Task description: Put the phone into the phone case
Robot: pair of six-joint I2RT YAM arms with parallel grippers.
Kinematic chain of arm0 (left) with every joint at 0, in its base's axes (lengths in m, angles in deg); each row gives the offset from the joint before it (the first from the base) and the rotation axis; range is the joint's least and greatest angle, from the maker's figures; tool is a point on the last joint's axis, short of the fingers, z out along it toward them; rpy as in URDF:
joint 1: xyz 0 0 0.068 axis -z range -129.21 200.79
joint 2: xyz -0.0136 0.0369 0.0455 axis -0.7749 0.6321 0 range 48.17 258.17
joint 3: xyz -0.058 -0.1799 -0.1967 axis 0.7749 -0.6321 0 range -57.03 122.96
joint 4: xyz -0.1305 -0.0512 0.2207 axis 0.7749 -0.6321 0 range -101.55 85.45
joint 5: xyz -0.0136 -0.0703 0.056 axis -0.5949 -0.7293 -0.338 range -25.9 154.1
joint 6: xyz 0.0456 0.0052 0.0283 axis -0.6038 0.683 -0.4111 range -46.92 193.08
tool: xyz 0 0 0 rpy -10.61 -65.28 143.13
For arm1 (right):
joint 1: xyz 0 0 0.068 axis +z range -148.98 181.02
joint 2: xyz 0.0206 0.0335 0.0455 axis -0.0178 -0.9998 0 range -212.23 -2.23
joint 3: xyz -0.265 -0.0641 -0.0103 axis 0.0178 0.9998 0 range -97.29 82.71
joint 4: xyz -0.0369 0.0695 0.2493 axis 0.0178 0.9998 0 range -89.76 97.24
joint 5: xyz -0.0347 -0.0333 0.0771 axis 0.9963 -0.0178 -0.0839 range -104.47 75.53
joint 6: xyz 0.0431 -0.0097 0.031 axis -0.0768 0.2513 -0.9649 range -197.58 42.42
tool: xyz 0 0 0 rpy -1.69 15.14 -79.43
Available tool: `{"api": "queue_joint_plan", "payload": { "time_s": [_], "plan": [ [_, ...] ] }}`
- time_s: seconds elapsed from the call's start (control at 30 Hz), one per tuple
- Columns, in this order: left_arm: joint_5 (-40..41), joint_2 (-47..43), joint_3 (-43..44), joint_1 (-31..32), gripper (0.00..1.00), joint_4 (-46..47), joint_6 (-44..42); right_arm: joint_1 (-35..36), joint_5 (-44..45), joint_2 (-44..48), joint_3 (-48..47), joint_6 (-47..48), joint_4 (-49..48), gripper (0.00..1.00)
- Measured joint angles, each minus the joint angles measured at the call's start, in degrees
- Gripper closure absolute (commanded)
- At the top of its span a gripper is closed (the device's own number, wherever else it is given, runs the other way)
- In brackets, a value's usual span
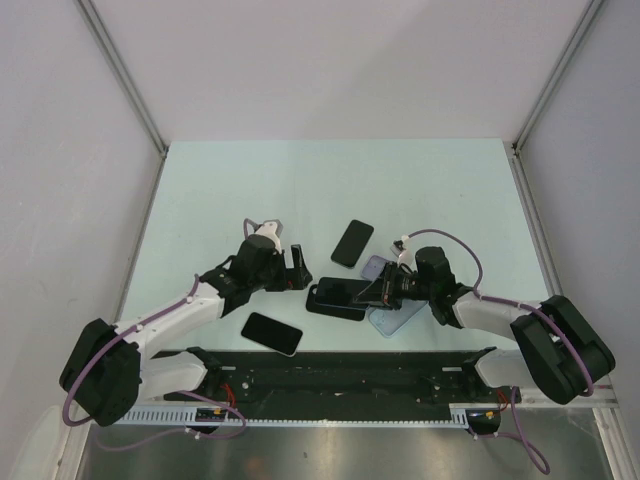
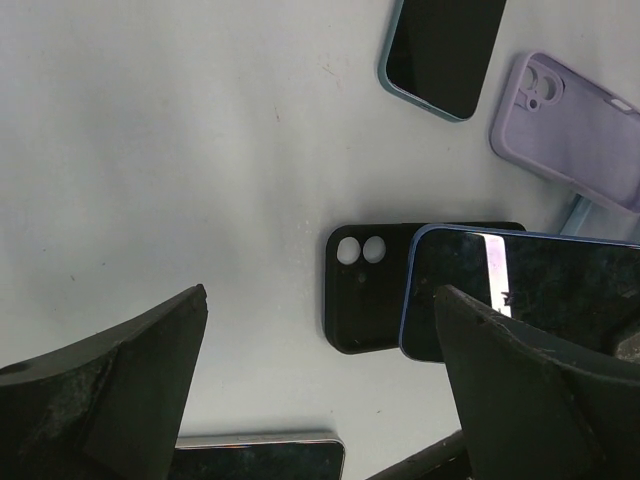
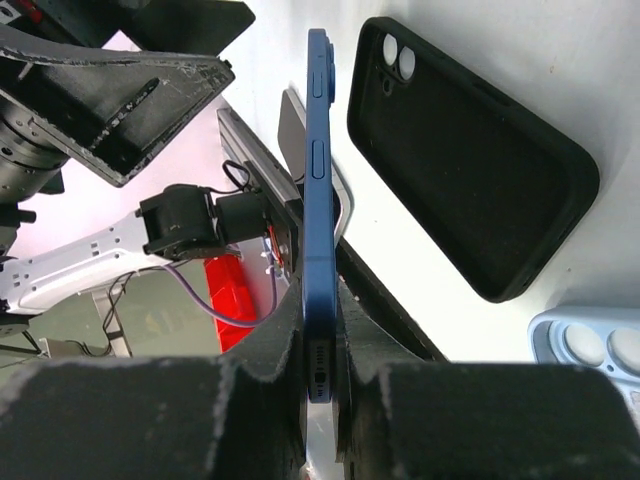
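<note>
While my right hand [image 3: 322, 375] clamps the blue phone [image 3: 320, 180] by its end, phone overlapping the black case [image 3: 470, 160] on the table [image 1: 300, 180], my left hand [image 2: 320, 390] spread wide, holding nothing.

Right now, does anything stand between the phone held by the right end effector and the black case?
Nothing visible. The blue phone, pinched on edge in the right end effector, hangs right by the black case, whose cavity lies empty.

Nothing to read
On the blue phone [image 3: 320, 200] and the black case [image 3: 470, 160] — no legible lettering, brand or number.
</note>
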Motion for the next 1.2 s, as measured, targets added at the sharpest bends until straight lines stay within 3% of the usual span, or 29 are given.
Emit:
{"api": "queue_joint_plan", "payload": {
  "time_s": [0.5,1.2],
  "plan": [
    [2.4,7.1,2.0,3.9,0.09,2.4,0.9,0.4,0.1,-10.0,0.2,-2.1,-7.1,1.0],
    [1.3,12.0,3.1,6.5,0.13,5.7,1.3,0.6,-2.0,-16.7,0.5,-5.5,-14.5,1.0]
  ]
}}
